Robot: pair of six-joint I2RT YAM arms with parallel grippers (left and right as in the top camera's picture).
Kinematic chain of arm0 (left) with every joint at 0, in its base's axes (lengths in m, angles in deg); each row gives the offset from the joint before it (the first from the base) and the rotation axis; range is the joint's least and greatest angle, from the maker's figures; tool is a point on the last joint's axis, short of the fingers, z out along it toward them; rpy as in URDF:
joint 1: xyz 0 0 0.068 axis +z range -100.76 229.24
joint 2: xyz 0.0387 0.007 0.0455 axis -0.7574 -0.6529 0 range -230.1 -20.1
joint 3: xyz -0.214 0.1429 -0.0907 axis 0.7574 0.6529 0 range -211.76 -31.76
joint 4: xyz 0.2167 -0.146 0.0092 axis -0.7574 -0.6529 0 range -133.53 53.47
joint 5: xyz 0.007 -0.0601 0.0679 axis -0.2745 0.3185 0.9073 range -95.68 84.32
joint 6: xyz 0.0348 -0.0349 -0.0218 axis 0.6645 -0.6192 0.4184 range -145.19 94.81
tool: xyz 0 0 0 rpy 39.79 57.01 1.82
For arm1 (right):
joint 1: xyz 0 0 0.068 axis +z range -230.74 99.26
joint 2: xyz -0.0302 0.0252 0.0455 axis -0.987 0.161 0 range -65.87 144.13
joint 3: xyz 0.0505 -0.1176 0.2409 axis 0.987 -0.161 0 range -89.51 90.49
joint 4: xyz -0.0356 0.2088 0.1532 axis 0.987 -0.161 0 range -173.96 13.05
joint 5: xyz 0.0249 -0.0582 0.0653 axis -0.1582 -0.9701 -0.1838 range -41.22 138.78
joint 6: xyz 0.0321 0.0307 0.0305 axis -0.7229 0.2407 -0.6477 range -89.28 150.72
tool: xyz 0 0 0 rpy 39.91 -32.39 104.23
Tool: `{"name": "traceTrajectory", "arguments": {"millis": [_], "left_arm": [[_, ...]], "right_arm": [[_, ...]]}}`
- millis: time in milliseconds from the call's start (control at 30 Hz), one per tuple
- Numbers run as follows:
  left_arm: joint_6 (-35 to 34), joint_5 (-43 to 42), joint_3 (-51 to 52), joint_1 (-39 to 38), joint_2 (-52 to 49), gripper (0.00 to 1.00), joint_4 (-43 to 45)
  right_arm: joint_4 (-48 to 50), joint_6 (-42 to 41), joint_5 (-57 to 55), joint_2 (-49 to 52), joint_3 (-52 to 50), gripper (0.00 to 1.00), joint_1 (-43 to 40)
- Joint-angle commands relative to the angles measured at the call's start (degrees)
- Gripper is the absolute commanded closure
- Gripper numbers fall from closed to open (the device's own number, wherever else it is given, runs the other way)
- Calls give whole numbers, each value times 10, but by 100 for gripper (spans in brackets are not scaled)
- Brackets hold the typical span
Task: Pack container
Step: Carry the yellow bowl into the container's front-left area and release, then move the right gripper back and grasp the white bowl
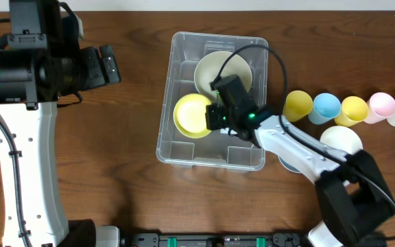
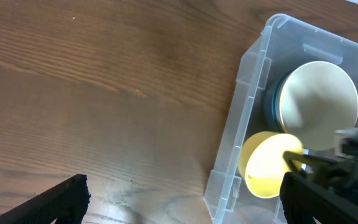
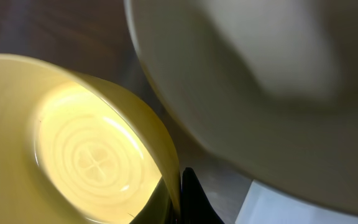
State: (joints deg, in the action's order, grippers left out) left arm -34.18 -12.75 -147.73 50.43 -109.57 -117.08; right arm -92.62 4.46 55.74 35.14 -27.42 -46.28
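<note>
The clear plastic container (image 1: 166, 130) sits mid-table. A cream bowl (image 1: 218, 68) rests in its far half, over a blue-grey one whose rim just shows. A yellow bowl (image 1: 192, 115) is inside the left part, tilted, and my right gripper (image 1: 214, 113) is shut on its rim. In the right wrist view the fingers (image 3: 194, 199) pinch the yellow bowl's (image 3: 86, 149) wall, with the cream bowl (image 3: 260, 74) just beyond. My left gripper (image 1: 108, 65) hangs open over bare wood left of the container (image 2: 247, 81); nothing is between its fingers (image 2: 73, 196).
A row of several cups lies to the right of the container: yellow (image 1: 297, 105), blue (image 1: 326, 106), yellow, pink (image 1: 381, 106), white. A white bowl (image 1: 340, 139) sits near the right arm. The container's white label (image 3: 309, 202) shows on its base.
</note>
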Motion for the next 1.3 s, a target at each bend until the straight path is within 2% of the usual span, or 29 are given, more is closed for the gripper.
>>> {"name": "traceTrajectory", "arguments": {"millis": [0,167,233,267,300,333,500,667,833,1000,1133,1267], "left_arm": [[2,7,1,2,0,2,0],[2,7,1,2,0,2,0],[2,7,1,2,0,2,0],[2,7,1,2,0,2,0],[2,7,1,2,0,2,0],[2,7,1,2,0,2,0],[2,7,1,2,0,2,0],[2,7,1,2,0,2,0],[2,7,1,2,0,2,0],[2,7,1,2,0,2,0],[2,7,1,2,0,2,0],[2,7,1,2,0,2,0]], "right_arm": [[0,6,-12,2,-2,99,9],[-2,6,-17,1,-2,99,10],[-2,6,-19,1,-2,96,10],[-2,6,-18,2,-2,87,10],[-2,6,-18,2,-2,72,11],[-2,7,-18,2,-2,64,12],[-2,6,-18,-18,1,62,9],[-30,6,-21,-121,10,60,-31],[-106,5,-36,-286,11,53,-143],[-246,-49,-126,-422,11,42,-320],[-345,-92,-151,-458,10,38,-462],[-405,-104,-149,-438,-6,35,-551]]}}
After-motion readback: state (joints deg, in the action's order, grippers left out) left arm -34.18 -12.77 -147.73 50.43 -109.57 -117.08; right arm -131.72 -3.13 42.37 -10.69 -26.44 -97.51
